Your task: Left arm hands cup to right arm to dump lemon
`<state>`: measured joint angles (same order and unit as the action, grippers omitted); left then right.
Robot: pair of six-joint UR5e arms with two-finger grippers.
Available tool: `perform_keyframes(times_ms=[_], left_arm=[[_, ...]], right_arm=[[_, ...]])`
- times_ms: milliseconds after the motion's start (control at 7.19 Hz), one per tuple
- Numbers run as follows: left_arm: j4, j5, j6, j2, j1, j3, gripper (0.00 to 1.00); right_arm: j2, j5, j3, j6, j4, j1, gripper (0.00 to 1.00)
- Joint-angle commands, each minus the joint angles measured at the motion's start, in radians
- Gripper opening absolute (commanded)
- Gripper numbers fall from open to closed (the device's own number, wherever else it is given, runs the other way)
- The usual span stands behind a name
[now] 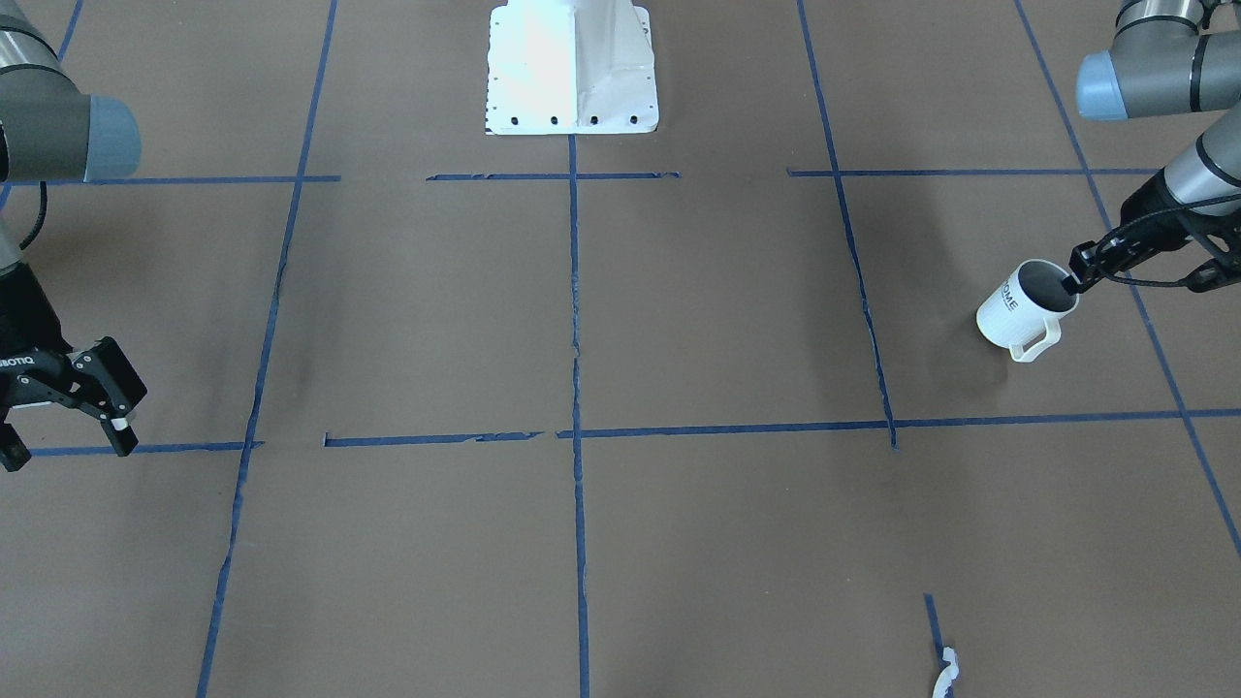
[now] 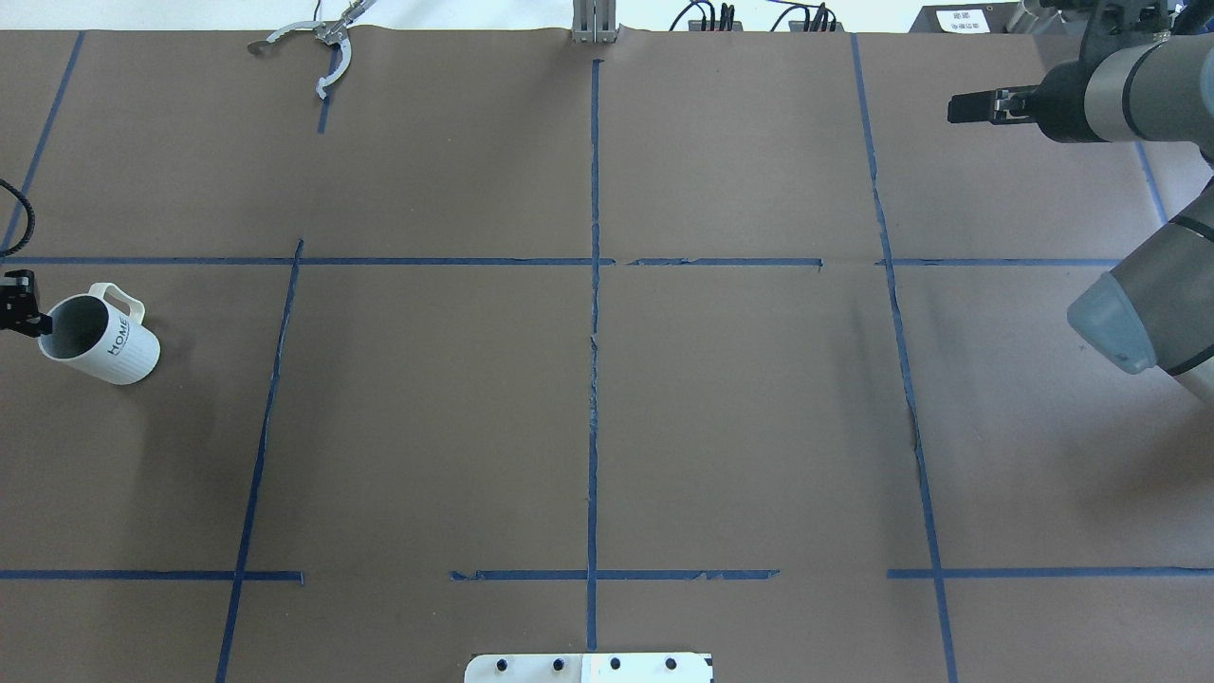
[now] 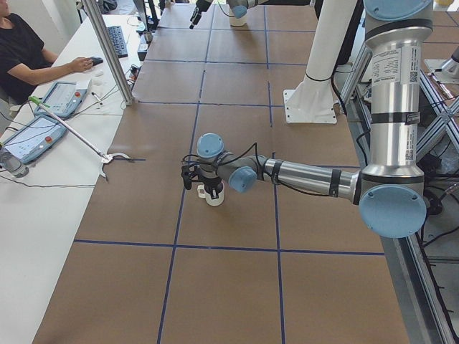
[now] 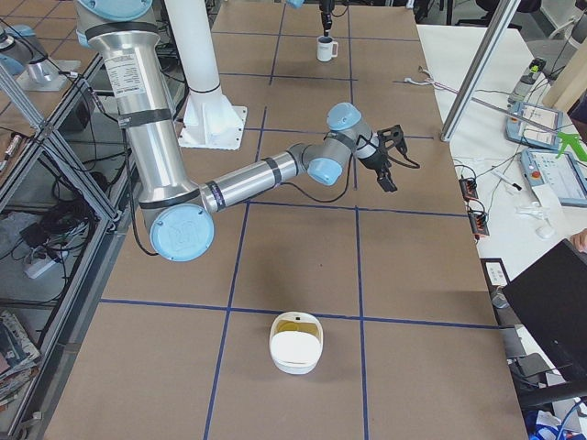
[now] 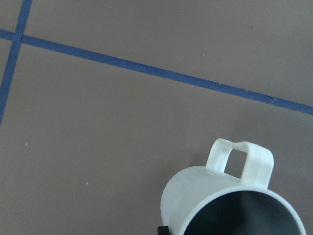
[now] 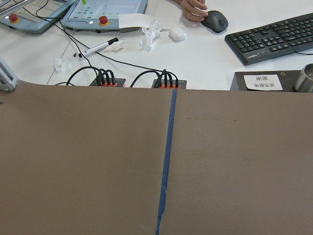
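The white cup carries dark lettering that reads "HOME". The black body of the right pincer shows white letters "BOTIQ", with the start cut off at the picture's edge.

Overhead and front cameras face each other, sharing the cup.

1. The cup is a white ribbed mug with a grey inside, 1 squarish loop handle and dark "HOME" lettering.
2. It is upright, and the left gripper pinches its rim.
3. It is at the worktop's left end, with its handle pointing away from the robot.
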<state>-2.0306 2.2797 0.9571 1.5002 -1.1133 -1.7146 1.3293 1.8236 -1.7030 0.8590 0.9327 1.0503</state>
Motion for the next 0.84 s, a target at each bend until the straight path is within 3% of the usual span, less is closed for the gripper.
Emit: perform_keyframes(times_ms=[0,139,418,557,696], left_arm=[[-0.016,0.0,-0.007,-0.003,0.001,0.009,0.71],[-0.046,0.006,-0.018,-0.009,-0.008,-0.009,1.0],[-0.033,0.017,-0.018,0.003,-0.058,-0.091,1.0],[-0.031,0.042,-0.04,0.003,-0.115,-0.112,1.0],[-0.013,0.044,-0.161,-0.001,-0.147,-0.117,1.0]], right_arm=[[-0.004,0.153,0.003,-0.003,0.049,0.107,1.0],[-0.005,0.236,-0.003,-0.105,0.11,0.179,1.0],[0.014,0.362,-0.004,-0.279,0.228,0.319,1.0],[0.055,0.472,0.0,-0.361,0.279,0.409,1.0],[0.089,0.53,-0.004,-0.473,0.352,0.486,1.0]])
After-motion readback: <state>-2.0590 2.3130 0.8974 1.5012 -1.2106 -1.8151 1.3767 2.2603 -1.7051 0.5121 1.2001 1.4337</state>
